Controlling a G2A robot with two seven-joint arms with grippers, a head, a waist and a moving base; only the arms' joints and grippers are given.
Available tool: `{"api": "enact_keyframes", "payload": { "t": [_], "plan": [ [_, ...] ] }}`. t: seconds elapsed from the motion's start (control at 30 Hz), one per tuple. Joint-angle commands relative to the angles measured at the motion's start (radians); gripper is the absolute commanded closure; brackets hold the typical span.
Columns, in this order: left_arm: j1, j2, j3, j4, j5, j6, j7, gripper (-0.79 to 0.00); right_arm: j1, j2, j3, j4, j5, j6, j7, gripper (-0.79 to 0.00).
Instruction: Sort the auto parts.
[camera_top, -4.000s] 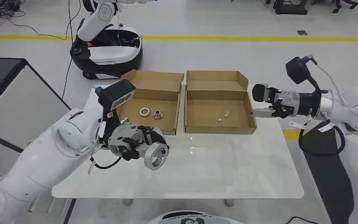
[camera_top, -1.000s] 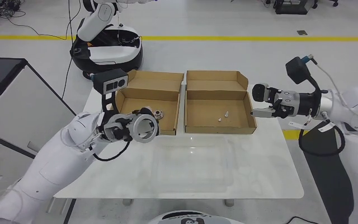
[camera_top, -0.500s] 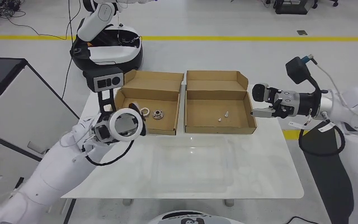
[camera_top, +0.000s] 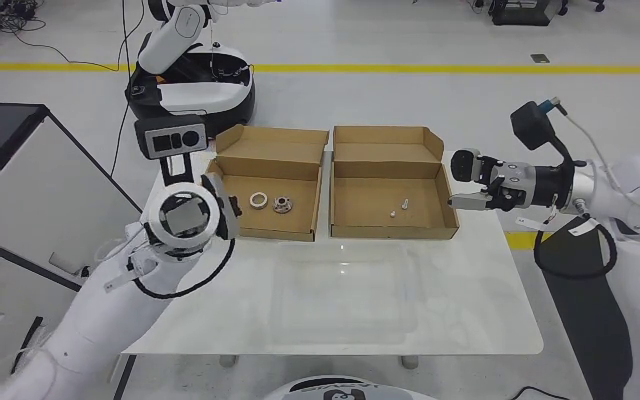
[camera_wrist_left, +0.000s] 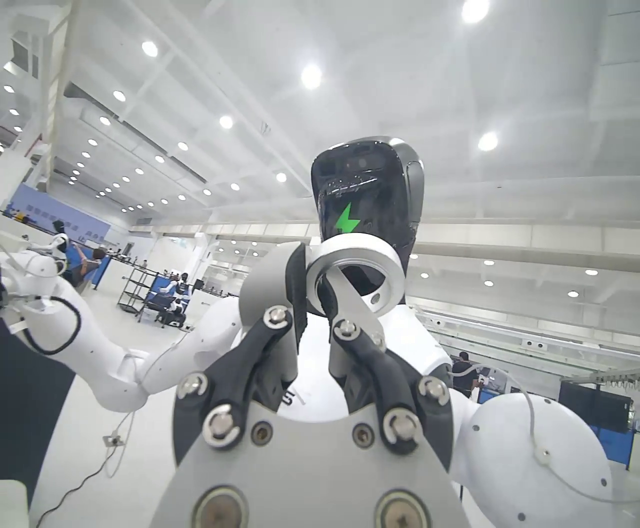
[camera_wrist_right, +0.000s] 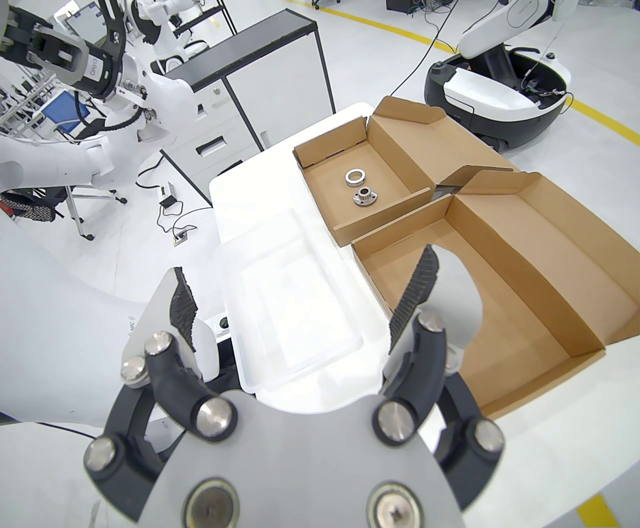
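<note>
Left tool (camera_wrist_left: 312, 290) pinched shut on a metal ring (camera_wrist_left: 350, 248), held up near the left box (camera_top: 290, 225), not yet dropped in; right tool (camera_wrist_right: 305, 285) wide open, holding nothing; flat ring (camera_top: 258, 199) and flanged hub (camera_top: 283, 205) lying in that box, small bolts (camera_top: 398, 209) in the right box (camera_top: 370, 200).

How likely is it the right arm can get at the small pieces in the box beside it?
Probably yes: the right pincer hangs open and empty just outside the right box, whose top is open. Nothing covers the small pieces; only the wall lies between.
</note>
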Motion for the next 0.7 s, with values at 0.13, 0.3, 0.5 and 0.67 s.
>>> {"api": "enact_keyframes", "payload": {
  "t": [0.13,0.3,0.5,0.67],
  "plan": [
    [0.04,-0.006,-0.052,0.063,0.162,0.02,-0.02,0.0,0.0,0.0,0.0,0.0,0.0,0.0,0.0,-0.785],
    [0.069,-0.009,-0.078,0.067,0.235,0.024,-0.019,0.0,0.0,0.0,0.0,0.0,0.0,0.0,0.0,-0.785],
    [0.095,-0.021,-0.083,0.04,0.168,0.019,-0.004,0.0,0.0,0.0,0.0,0.0,0.0,0.0,0.0,-0.785],
    [0.108,-0.032,-0.093,0.023,0.074,0.016,-0.015,0.0,0.0,0.0,0.0,0.0,0.0,0.0,0.0,-0.785]
  ]
}}
